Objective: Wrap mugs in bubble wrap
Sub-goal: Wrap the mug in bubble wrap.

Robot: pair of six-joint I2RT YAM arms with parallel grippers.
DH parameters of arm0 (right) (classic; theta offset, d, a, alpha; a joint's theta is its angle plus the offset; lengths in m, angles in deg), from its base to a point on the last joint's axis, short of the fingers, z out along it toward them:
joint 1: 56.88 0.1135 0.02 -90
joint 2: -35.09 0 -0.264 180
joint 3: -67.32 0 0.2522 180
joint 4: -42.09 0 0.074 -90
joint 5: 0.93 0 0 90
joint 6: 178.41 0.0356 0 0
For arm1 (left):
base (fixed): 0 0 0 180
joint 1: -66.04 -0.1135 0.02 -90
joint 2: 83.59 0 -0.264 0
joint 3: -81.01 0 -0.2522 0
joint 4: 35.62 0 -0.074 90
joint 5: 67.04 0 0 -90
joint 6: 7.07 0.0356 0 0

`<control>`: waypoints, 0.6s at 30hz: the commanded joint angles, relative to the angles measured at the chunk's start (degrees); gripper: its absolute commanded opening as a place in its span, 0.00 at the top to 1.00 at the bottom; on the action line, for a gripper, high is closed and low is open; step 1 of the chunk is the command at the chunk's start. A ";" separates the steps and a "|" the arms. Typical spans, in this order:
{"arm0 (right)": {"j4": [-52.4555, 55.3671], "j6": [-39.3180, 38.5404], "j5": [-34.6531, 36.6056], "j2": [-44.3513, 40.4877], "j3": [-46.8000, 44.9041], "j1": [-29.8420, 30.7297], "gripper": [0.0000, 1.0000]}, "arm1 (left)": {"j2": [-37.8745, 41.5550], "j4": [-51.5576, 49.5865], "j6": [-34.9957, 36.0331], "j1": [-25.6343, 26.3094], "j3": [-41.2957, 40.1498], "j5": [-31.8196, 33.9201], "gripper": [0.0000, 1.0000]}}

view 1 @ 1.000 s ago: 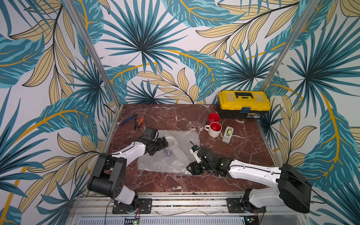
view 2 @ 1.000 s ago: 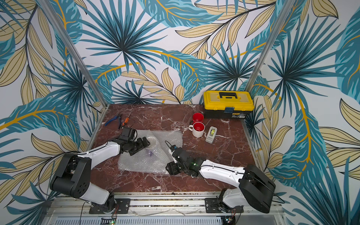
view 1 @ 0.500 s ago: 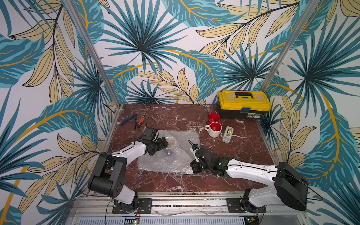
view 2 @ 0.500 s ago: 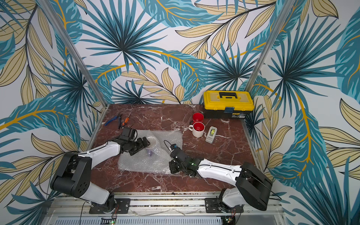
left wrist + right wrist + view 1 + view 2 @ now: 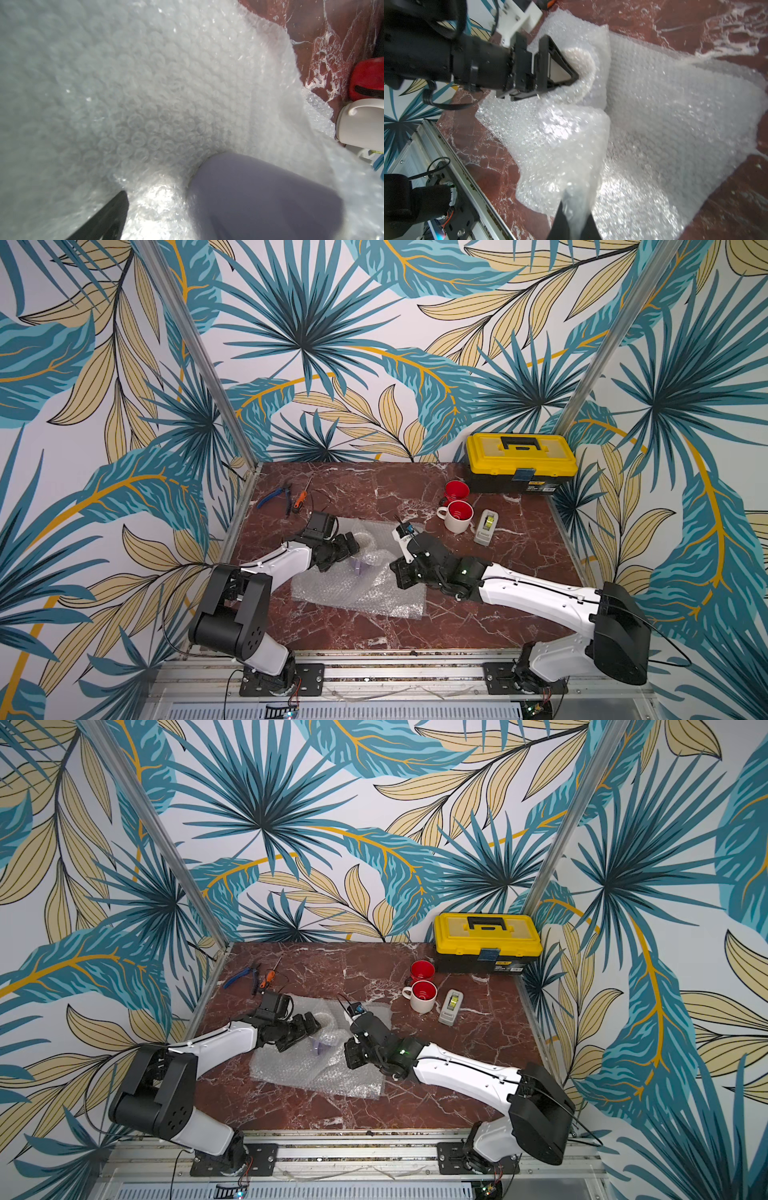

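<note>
Red-brown marble tabletop, leaf-print walls on three sides. That is what I have on my screens.

The bubble wrap lies crinkled on the middle of the table, between the two arms. Its far part is bunched up over the lavender mug, and a patch of the mug shows bare in both top views. In the left wrist view the mug's lavender wall fills the near corner, with wrap heaped against it.

My left gripper sits at the mug with its jaws spread wide. In the right wrist view one finger lies against the wrapped mug. I cannot tell whether the jaws press on it.

My right gripper is clenched on the wrap's edge on its own side. A fold of plastic rises from the table into the closed fingers. In a top view it is raised over the sheet's right edge.

Further out, the white mug with its red inside stands upright on the far right of the table. The red mug is just behind it. A grey tape dispenser lies just beside the white mug. A yellow toolbox stands against the back wall. At the far left, blue-handled pliers and an orange screwdriver lie side by side.
</note>
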 commanded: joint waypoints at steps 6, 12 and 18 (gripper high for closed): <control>-1.38 -2.59 1.42 9.87 10.87 0.06 0.92 | -0.12 0.21 0.05 -0.11 -0.27 -0.20 0.04; -0.22 -2.25 -0.27 17.73 19.05 -0.62 0.92 | 2.33 0.21 0.22 -0.09 -0.69 -0.58 0.09; 3.50 0.27 -3.30 23.27 23.69 -2.36 0.93 | 8.60 -0.24 -0.21 -0.21 -1.69 0.85 0.17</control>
